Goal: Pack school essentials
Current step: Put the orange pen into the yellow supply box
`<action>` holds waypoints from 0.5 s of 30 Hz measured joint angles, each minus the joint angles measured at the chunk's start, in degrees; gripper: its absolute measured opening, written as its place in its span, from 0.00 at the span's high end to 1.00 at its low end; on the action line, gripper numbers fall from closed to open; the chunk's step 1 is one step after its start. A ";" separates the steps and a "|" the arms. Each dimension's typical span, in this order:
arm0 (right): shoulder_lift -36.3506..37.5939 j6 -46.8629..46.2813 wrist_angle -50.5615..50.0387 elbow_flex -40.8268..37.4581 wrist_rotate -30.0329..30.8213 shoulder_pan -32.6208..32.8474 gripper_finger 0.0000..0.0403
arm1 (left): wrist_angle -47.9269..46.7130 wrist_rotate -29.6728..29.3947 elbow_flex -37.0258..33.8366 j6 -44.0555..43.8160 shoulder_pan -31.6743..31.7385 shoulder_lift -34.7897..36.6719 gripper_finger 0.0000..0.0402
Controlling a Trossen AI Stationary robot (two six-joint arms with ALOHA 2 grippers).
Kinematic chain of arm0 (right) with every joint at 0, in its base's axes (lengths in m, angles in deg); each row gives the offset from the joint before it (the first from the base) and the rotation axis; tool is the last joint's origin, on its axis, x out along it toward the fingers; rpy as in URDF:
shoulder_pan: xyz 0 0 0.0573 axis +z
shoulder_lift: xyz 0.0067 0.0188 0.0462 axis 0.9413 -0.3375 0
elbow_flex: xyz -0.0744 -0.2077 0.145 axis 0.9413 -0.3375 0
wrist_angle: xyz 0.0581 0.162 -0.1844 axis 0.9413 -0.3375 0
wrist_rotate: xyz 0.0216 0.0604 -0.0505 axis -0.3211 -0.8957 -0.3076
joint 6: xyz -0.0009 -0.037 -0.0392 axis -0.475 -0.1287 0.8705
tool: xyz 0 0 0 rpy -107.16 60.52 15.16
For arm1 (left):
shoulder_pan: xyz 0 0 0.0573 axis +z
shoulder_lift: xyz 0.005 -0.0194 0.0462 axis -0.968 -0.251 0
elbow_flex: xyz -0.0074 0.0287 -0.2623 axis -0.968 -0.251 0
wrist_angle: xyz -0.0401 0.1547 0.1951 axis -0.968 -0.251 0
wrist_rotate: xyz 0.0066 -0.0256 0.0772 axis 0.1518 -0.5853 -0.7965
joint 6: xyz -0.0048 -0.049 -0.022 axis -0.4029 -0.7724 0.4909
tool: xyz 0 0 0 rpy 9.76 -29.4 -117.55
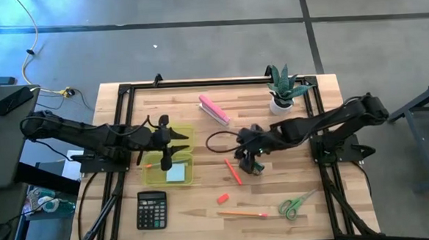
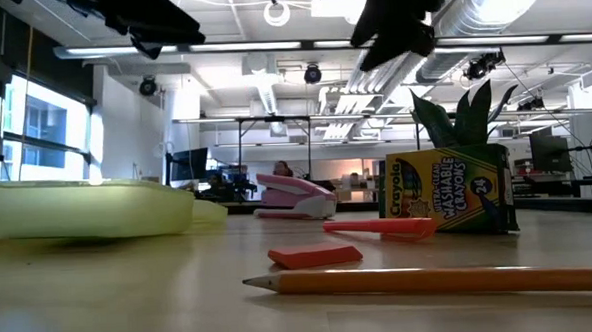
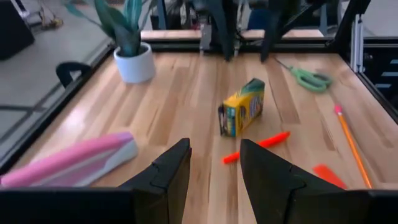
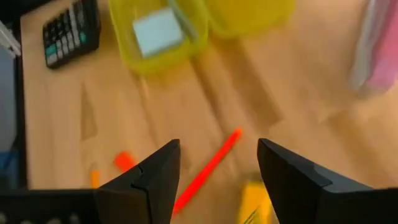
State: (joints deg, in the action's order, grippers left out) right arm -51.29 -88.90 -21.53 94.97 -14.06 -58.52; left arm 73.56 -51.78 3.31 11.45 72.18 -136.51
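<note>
Over the yellow-green plastic tray (image 1: 187, 138), where the light-blue note pad (image 1: 176, 173) already lies, my left gripper (image 1: 165, 161) hangs with jaws parted and empty. Mid-tabletop, my right gripper (image 1: 251, 164) hovers above the upright cardboard crayon box (image 3: 242, 107), jaws half open, holding nothing. Judging by this, collecting the box is in hand; next, lower squarely over its flat sides. The slim red-orange marker (image 1: 233, 172) lies just beside.

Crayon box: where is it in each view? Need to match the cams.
High view: crayon box mostly hidden under the right gripper, centre table.
Low view: right of centre, upright, in front of the plant.
Left wrist view: centre, past the open fingers.
Right wrist view: bottom edge, yellow corner between the fingers.
Shared landmark: the red-orange marker lying beside it.
</note>
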 joint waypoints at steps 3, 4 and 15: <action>-2.15 -4.62 0.38 0.00 -3.08 1.05 0.49 | 0.35 -0.22 0.00 0.40 0.00 0.00 0.68; -2.88 -5.77 0.86 0.00 -3.96 1.44 0.49 | 0.33 -0.24 0.00 0.40 0.00 0.00 0.68; -10.02 -13.45 3.53 0.00 -7.55 4.41 0.49 | 0.17 -0.68 0.00 0.40 0.00 0.00 0.68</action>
State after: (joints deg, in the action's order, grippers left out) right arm -61.32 -102.35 -18.00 94.97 -21.62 -54.11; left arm 73.74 -52.46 3.31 11.85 72.18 -136.51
